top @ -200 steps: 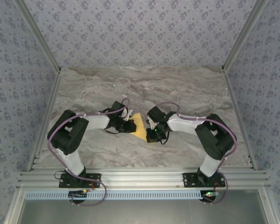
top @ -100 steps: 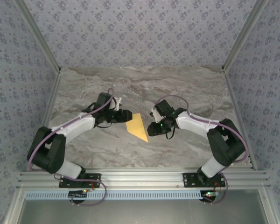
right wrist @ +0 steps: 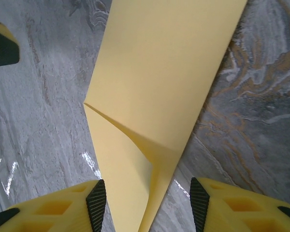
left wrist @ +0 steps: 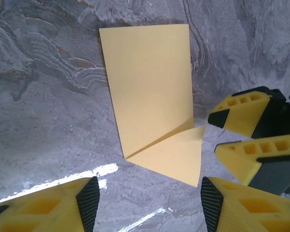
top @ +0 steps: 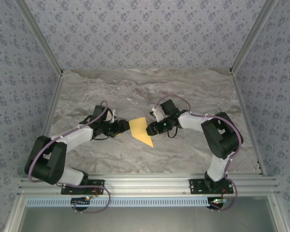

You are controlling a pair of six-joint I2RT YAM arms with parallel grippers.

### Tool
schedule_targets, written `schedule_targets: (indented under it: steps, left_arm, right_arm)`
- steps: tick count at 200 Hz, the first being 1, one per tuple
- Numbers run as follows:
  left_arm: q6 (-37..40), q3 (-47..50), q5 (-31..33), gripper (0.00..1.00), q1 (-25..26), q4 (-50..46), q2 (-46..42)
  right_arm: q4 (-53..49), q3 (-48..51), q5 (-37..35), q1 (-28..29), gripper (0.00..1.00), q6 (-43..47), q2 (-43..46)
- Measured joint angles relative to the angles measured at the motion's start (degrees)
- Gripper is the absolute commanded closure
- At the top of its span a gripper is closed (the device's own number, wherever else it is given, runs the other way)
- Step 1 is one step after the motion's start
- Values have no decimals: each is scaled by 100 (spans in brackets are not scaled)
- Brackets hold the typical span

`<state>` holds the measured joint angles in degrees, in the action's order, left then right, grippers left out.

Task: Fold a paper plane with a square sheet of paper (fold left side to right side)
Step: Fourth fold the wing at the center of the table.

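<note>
From above, the folded yellow paper (top: 140,130) lies flat on the marble table (top: 193,92), about midway between my two arms; my left gripper (top: 126,126) sits just beside its left edge and my right gripper (top: 149,129) at its right edge. In my left wrist view the jaws stand well apart with nothing between them, and the paper lies ahead of my fingers (left wrist: 88,202) as a long strip with one near corner folded over into a triangular flap; my right gripper's yellow fingers are just beside that flap. In my right wrist view the jaws are also spread wide and hold nothing, while the narrow end of the paper, its flap slightly lifted, runs in between my fingers (right wrist: 96,205)
</note>
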<state>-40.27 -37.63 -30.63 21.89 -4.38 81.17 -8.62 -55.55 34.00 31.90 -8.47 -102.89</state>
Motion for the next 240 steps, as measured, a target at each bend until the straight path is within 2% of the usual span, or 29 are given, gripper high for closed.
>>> schedule_targets:
  steps: [30, 69, 86, 111, 135, 201, 240]
  left_arm:
    - [-50, -2, -26, 39, 0, 76, 138]
    - [-105, -2, -83, 38, 2, 127, 168]
    - [-125, -2, -103, 38, 2, 133, 170]
    - [-129, -2, -107, 38, 15, 149, 208]
    - [-140, -22, -131, 38, 46, 146, 297]
    - [-240, -426, -173, 38, 339, 164, 761]
    - [-356, -603, -181, 41, 529, 243, 1091]
  right_arm:
    - [79, -46, 127, 0, 54, 37, -120]
    - [155, -173, 184, 0, 65, 42, -321]
    - [160, -195, 188, 0, 72, 39, -341]
    - [155, -210, 199, 0, 90, 46, -352]
    - [116, -227, 175, -2, 98, 74, -363]
    - [-17, -236, -153, -35, 99, 87, -363]
    - [-17, -236, -166, -39, 99, 87, -363]
